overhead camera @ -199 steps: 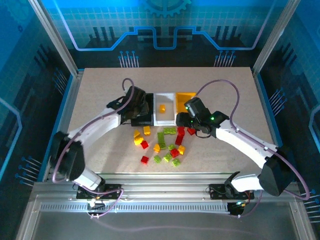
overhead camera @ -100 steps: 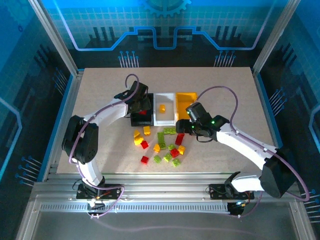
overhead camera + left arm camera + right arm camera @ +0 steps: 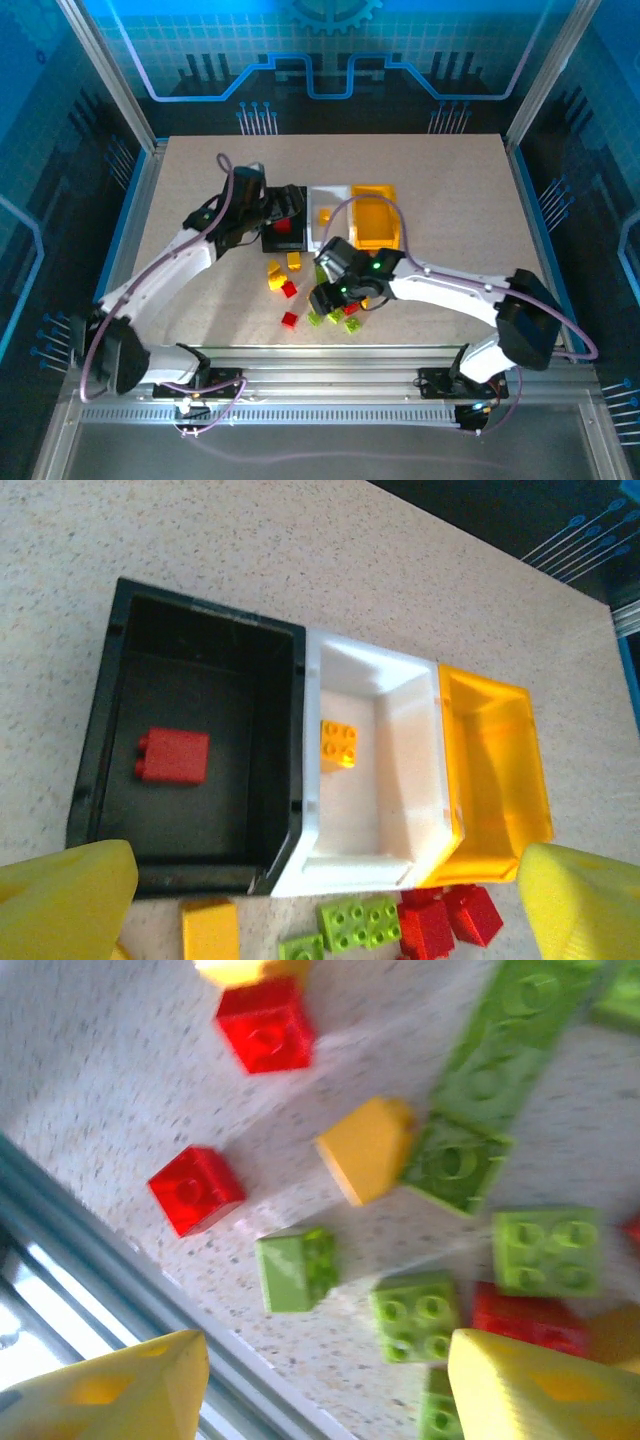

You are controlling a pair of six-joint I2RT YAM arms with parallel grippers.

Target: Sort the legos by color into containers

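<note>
Blue-lit panels walled a speckled beige table (image 3: 450, 190) in the top view. At upper centre, 3 bins stood touching in a row: black bin (image 3: 272, 241), white bin (image 3: 327, 197), yellow bin (image 3: 372, 225). The left gripper (image 3: 284, 207) hung over the black bin, where 1 red brick (image 3: 283, 226) lay. Below the row the loose legos (image 3: 290, 289) were scattered in red, yellow-orange and green. The right gripper (image 3: 335, 293) hung low over the right part of that scatter, hiding some bricks.

From the left wrist, the fingers (image 3: 65, 895) sat in the bottom corners, spread wide with nothing between them: released. The red brick in the black bin therefore read as a finished drop. Another piece, a yellow-orange brick (image 3: 339, 745), lay in the white bin, and the yellow bin showed nothing inside. Red seemed assigned to black, yellow-orange to white, and green probably to yellow.

The right wrist view was blurred. Its fingers stood apart at the bottom corners and gripped nothing. Between and above them lay a small green brick (image 3: 295, 1270), a second green brick (image 3: 415, 1315) and a yellow wedge (image 3: 365, 1148). The jaws looked placed to straddle 1 of the greens, though which one could not be told.
</note>
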